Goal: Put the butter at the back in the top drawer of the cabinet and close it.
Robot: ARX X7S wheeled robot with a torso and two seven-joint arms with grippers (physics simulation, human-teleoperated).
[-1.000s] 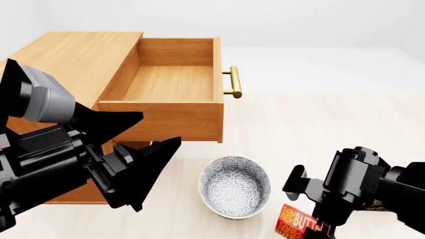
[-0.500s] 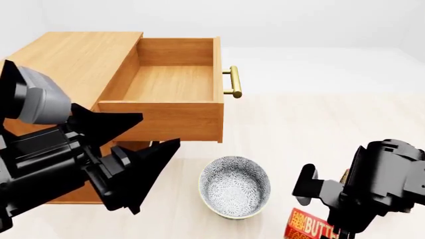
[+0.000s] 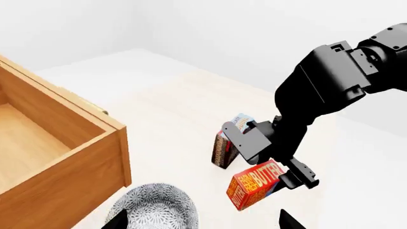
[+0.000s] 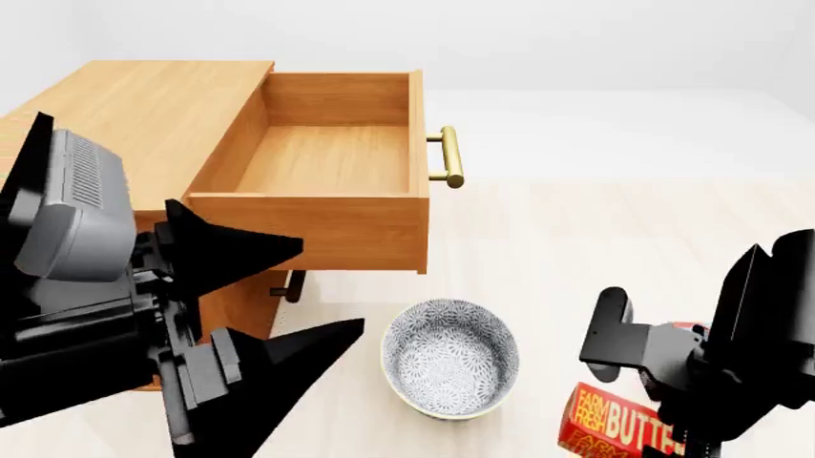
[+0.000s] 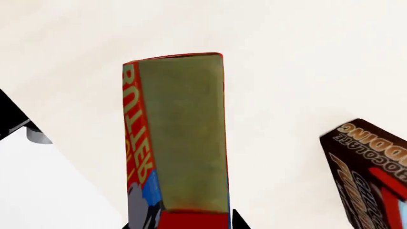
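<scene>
My right pincer (image 3: 270,164) gripped the butter (image 3: 254,183) at lower right; tilted, it could slip near the bowl (image 4: 451,358). My left pincer (image 4: 274,301) stood open.

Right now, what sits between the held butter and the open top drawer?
In the head view, the patterned bowl stands on the floor between the butter in the right claw and the top drawer. Otherwise that stretch is bare floor.
</scene>
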